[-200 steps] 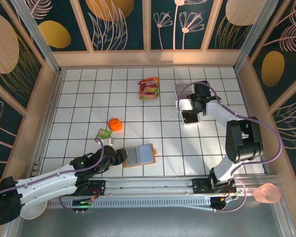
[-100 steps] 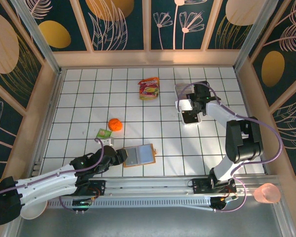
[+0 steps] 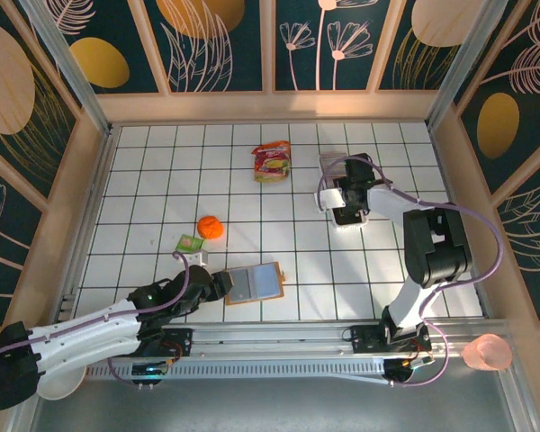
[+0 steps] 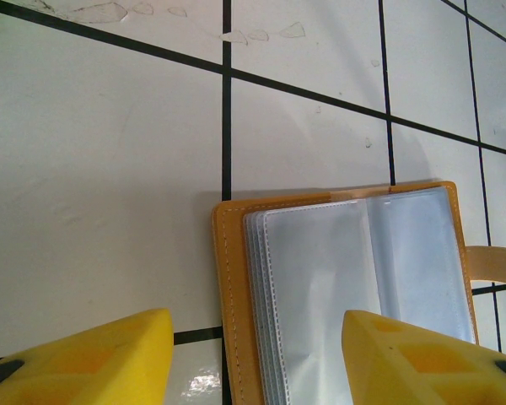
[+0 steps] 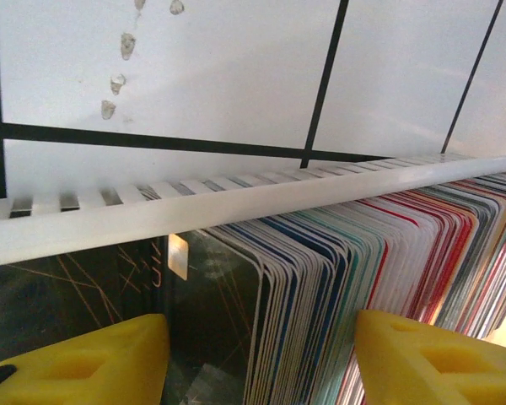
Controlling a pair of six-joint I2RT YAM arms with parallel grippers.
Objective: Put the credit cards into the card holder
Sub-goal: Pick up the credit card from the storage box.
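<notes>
The card holder (image 3: 255,283) lies open on the tiles, an orange-brown wallet (image 4: 236,287) with clear sleeves facing up. My left gripper (image 3: 218,286) is open at its left edge. In the left wrist view the left gripper (image 4: 253,371) has one yellow fingertip (image 4: 84,363) over bare tile and the other over the sleeves. Several credit cards (image 5: 363,278) stand on edge, packed in a clear tray (image 3: 340,184) with a white rim (image 5: 236,211). My right gripper (image 3: 346,196) hangs over that tray. The right gripper (image 5: 257,363) is open, straddling a bundle of cards beside a dark card (image 5: 211,321).
A red-and-yellow snack packet (image 3: 272,162) lies at the back. An orange ball (image 3: 210,227) and a small green packet (image 3: 190,243) sit left of centre. A pink cup (image 3: 486,353) stands off the table at the right, beyond the front rail.
The right gripper's jaws have spread wider and the right arm has shifted slightly left over the tray. The left arm and the card holder have not moved.
</notes>
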